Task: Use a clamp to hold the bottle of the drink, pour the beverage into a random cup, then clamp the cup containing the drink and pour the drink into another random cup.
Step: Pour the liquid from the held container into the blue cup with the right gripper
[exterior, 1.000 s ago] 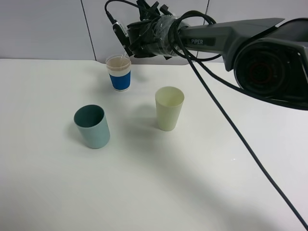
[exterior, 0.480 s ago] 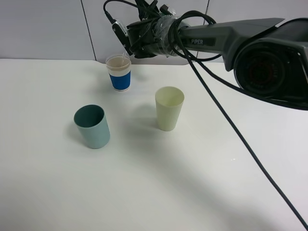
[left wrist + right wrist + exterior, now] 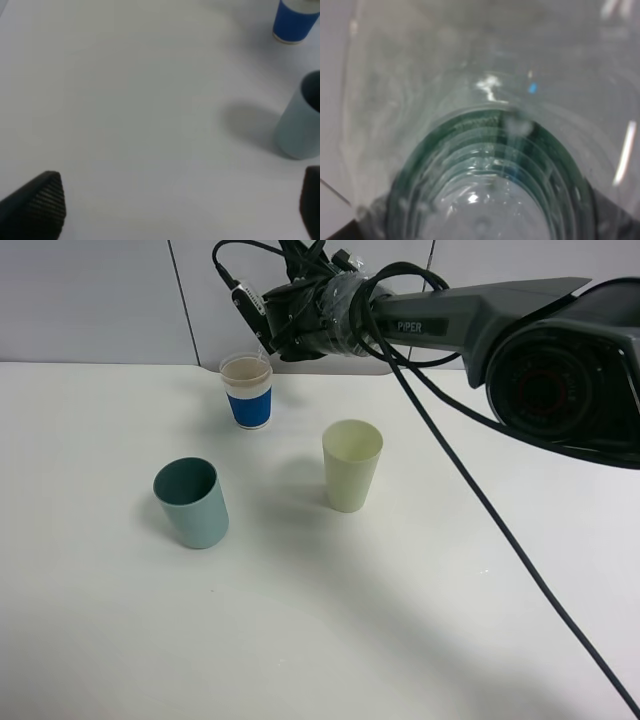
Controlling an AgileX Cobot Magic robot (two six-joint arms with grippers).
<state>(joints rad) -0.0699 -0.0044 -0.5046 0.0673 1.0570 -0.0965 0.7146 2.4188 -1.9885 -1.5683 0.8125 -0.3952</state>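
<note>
While my right tool [image 3: 258,325], clenched on the bottle [image 3: 490,165], has edged slightly higher over the blue-banded paper cup [image 3: 248,392] on the worktop [image 3: 400,620], first pour seemingly ending; left tool [image 3: 172,205] released.

White capitals spelling "PIPER" stand on the dark grey link of the right arm [image 3: 470,315], which reaches in from the right above the far side of the surface [image 3: 450,640]. The word sits just right of the tape-wrapped wrist. Any print on the bottle [image 3: 490,200], seen close up, is too blurred to read.
</note>
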